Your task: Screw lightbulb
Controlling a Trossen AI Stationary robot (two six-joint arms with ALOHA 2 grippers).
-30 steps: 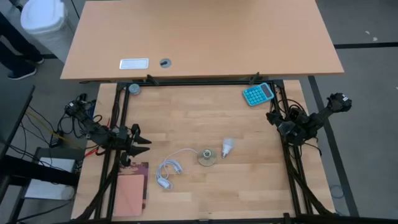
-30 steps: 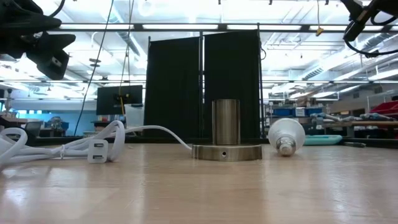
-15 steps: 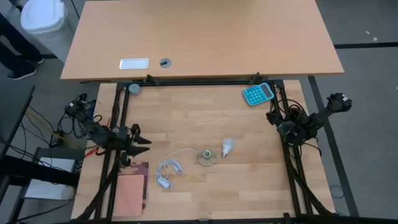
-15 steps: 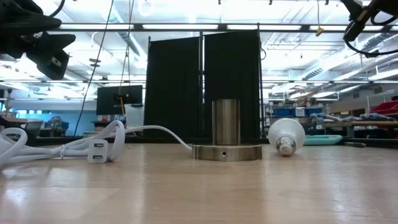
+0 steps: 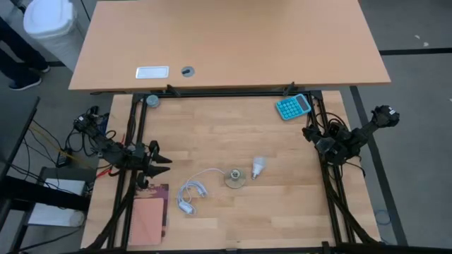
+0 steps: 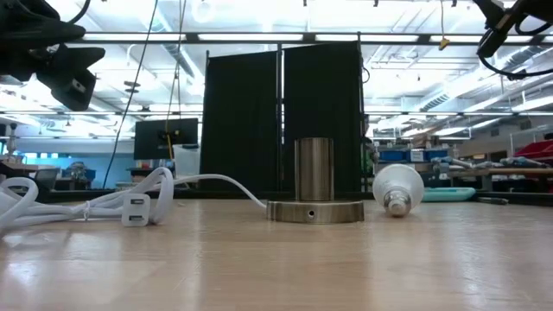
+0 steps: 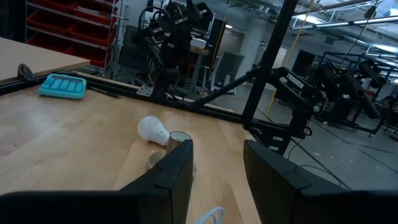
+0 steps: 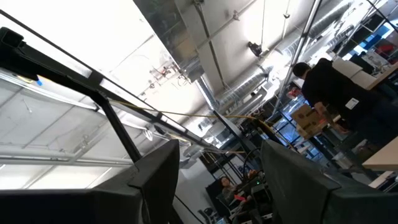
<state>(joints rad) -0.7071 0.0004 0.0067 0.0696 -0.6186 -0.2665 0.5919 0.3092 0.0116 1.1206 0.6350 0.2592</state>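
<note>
High view: I see lightbulb (image 5: 258, 167) lying on counter (image 5: 233, 134) just beside socket (image 5: 235, 178); left gripper (image 5: 164, 161) part open at left edge. Right gripper (image 5: 309, 131) at right edge (can't tell its state). Low view: lightbulb (image 6: 397, 189) on side right of socket (image 6: 314, 181).

Open table, clutter near the middle and edges

The socket (image 5: 235, 178) sits beside the lightbulb (image 5: 258, 167) at its eight o'clock; the white cord (image 5: 192, 192) trails beyond. Calculator (image 5: 292, 106) sits far off at one o'clock.

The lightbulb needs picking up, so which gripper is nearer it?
The right gripper, at the table's right edge; the lightbulb lies right of centre, farther from the left gripper.
</note>
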